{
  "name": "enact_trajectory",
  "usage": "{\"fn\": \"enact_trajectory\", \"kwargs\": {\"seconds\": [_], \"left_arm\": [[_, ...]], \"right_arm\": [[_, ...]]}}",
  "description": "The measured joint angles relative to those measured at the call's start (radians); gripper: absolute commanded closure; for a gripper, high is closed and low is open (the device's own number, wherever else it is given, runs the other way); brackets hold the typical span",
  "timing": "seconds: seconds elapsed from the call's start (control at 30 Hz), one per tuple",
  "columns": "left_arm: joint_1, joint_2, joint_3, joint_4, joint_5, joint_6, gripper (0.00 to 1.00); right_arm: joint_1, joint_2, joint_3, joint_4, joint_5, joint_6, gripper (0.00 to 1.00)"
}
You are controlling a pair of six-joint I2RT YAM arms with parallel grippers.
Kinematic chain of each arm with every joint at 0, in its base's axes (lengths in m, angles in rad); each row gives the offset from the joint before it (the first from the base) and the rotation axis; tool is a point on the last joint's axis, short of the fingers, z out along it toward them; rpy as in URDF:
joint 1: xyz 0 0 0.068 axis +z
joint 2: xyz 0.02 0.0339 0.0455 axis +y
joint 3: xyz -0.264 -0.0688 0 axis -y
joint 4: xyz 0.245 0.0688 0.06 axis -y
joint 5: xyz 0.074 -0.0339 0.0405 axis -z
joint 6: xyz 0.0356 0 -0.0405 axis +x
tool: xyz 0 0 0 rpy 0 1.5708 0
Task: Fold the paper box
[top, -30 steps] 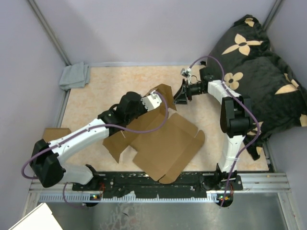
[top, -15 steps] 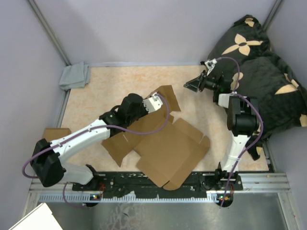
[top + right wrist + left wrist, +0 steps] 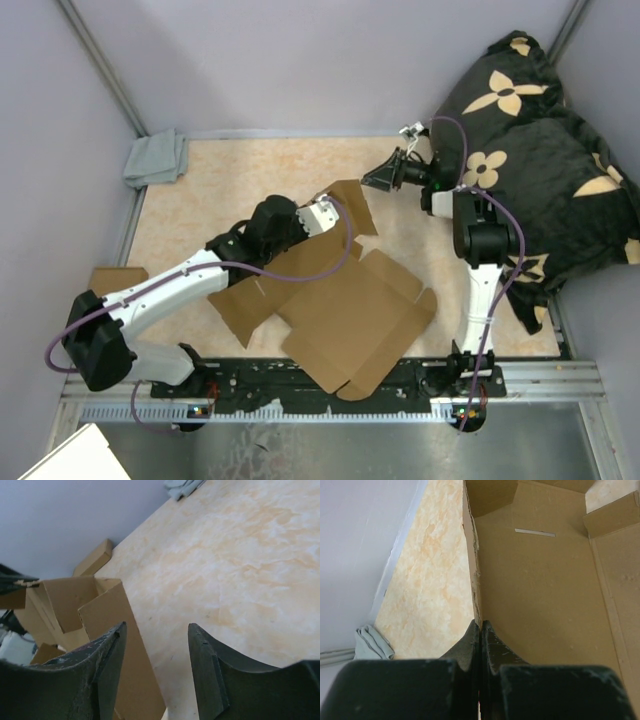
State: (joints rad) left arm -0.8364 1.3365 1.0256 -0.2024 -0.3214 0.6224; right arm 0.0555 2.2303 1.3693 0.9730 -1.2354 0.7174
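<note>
Overhead view of a beige marbled table [image 3: 220, 190] boxed in by pale walls. Near the front edge, between the two arms, a paper box [image 3: 350, 310]: plain brown cardboard, mostly spread open and flat, with creases and a slit showing on its inner face [image 3: 540, 580].

At its far side, one flap [image 3: 348, 200] raised upright off the table. Left gripper [image 3: 328, 210] at that flap, reaching in from the near left. From the left wrist: dark fingers [image 3: 492, 647] pressed together on the flap's thin edge [image 3: 472, 570], cardboard pinched between them.

Right gripper [image 3: 372, 180] just beyond the flap on the far right, pointed level toward it and not touching. From the right wrist: fingers [image 3: 107, 645] spread apart, bare table and part of the raised flap between them, the flap [image 3: 107, 617] close on the left.

Grey folded cloth [image 3: 157, 158] in the far left corner. Small cardboard scrap [image 3: 115, 278] at the left edge. Black cushion [image 3: 540, 130] with tan flowers at the right.
</note>
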Motion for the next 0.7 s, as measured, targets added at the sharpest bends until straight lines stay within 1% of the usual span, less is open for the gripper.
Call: {"fn": "enact_trajectory", "kwargs": {"seconds": [0.1,0.2,0.27,0.37,0.43,0.7], "left_arm": [[0.0,0.0,0.005,0.0,0.0,0.005,1.0],[-0.002,0.0,0.01,0.0,0.0,0.008,1.0],[-0.004,0.0,0.01,0.0,0.0,0.01,1.0],[-0.006,0.0,0.011,0.0,0.0,0.012,1.0],[-0.006,0.0,0.011,0.0,-0.001,0.014,1.0],[-0.017,0.0,0.029,-0.008,0.001,0.015,1.0]], "right_arm": [[0.027,0.042,-0.001,0.155,-0.052,0.111,0.46],[0.053,0.106,0.001,0.38,-0.103,0.308,0.48],[0.067,0.141,0.0,0.455,-0.131,0.403,0.47],[0.086,0.155,-0.029,0.497,-0.159,0.475,0.47],[0.092,0.148,-0.061,0.513,-0.166,0.491,0.47],[0.099,0.04,-0.261,0.522,-0.195,0.491,0.45]]}}
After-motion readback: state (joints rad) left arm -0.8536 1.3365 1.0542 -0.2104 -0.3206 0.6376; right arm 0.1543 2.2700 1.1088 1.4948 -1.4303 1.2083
